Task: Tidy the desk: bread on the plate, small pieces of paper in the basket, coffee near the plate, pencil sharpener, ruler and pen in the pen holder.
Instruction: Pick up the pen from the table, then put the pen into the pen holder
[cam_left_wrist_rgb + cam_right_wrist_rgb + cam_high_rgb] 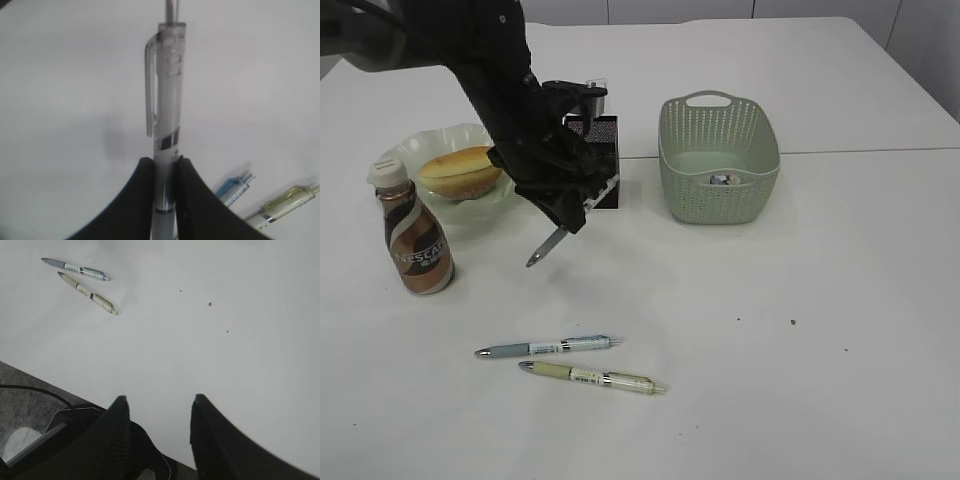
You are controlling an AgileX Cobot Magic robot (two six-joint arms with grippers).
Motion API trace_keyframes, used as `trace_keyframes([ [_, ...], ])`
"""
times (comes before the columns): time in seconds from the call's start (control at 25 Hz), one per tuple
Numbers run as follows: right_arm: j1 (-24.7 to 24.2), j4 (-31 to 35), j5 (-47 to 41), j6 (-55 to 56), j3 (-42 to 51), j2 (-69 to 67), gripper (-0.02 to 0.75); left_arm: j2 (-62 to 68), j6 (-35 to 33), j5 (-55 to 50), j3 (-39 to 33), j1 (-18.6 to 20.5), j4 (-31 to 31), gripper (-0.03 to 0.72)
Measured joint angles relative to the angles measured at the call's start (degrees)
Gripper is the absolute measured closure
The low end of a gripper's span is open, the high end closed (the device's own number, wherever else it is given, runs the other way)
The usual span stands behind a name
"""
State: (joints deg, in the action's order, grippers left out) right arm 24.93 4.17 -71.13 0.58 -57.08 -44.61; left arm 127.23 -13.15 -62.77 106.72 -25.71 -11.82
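White desk bearing a bottle labelled "NESCAFE". Left gripper, above the desk in front of the pen holder, clamps a clear pen, long axis slanting down-left, tip lowest. Right gripper: jaws apart, empty.

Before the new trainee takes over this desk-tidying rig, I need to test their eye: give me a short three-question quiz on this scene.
1. True or false: the oval golden loaf lies on the ruffled pale-green glass plate.
2. How many pens lie loose on the white desk?
3. The left pincer holds: A) clear plastic pen B) ruler C) nothing.

Key: 1 true; 2 two; 3 A.
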Motion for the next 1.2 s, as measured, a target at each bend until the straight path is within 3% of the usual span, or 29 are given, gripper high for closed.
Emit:
trace_keyframes([
  [0.16,0.0,0.0,0.0,0.0,0.0,0.0,0.439,-5.2,0.0,9.2,-7.9,0.0,-0.8,0.623],
  [0.44,0.0,0.0,0.0,0.0,0.0,0.0,0.439,-12.9,0.0,38.1,-26.4,0.0,-1.6,0.623],
  [1.2,0.0,-2.2,0.0,0.0,0.0,0.0,0.439,-10.9,2.0,88.4,-27.8,0.0,-4.3,0.623],
])
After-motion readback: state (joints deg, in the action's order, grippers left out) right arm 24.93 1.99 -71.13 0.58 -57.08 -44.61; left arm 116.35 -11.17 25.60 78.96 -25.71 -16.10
